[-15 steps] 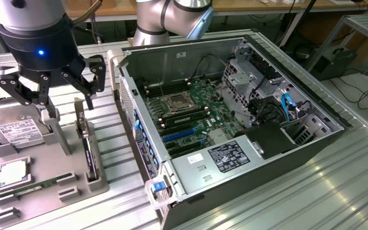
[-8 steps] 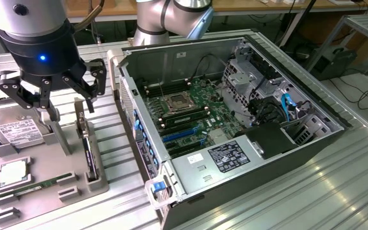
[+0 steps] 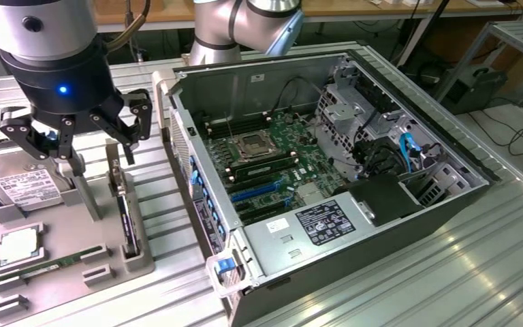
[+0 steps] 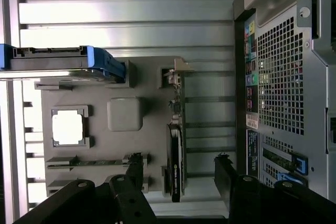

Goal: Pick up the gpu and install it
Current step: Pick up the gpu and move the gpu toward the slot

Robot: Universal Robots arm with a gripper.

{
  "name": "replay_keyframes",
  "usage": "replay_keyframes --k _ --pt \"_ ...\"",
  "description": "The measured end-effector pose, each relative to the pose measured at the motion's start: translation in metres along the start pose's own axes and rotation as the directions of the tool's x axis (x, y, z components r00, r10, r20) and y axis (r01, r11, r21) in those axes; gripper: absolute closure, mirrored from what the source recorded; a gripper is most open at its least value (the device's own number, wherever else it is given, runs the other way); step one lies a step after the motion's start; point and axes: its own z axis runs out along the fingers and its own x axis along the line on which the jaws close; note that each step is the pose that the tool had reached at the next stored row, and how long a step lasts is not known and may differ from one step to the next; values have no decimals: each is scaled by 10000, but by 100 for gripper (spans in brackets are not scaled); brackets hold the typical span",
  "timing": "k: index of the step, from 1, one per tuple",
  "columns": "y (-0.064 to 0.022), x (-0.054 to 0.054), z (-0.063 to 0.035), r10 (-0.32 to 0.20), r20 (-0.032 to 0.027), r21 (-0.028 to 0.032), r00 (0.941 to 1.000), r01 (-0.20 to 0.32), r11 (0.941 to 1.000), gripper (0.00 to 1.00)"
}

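Observation:
The gpu (image 3: 122,208) stands on its edge in a slot of the grey holder tray (image 3: 62,231), at the exterior view's left. In the wrist view the gpu (image 4: 175,153) shows edge-on as a thin dark card with its silver bracket at one end. My gripper (image 3: 96,155) hangs open just above the card, one finger on each side of it and not touching it. From the wrist camera the gripper (image 4: 178,174) straddles the card's line with a wide gap between its black fingers (image 4: 224,174). The open computer case (image 3: 334,170) lies beside the tray, its motherboard (image 3: 271,163) facing up.
On the tray lie a silver hard drive (image 3: 25,185), a square processor (image 3: 16,246) and a narrow memory stick (image 3: 52,262). The case's perforated rear wall (image 4: 283,77) stands close to the tray. Blue expansion slots (image 3: 257,194) sit low on the motherboard. Ribbed metal table (image 3: 479,272) surrounds everything.

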Motion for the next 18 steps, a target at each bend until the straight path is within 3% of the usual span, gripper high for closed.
replay_keyframes --k 18 --pt "-26 8 99 -1 0 0 10000 1 10000 34"
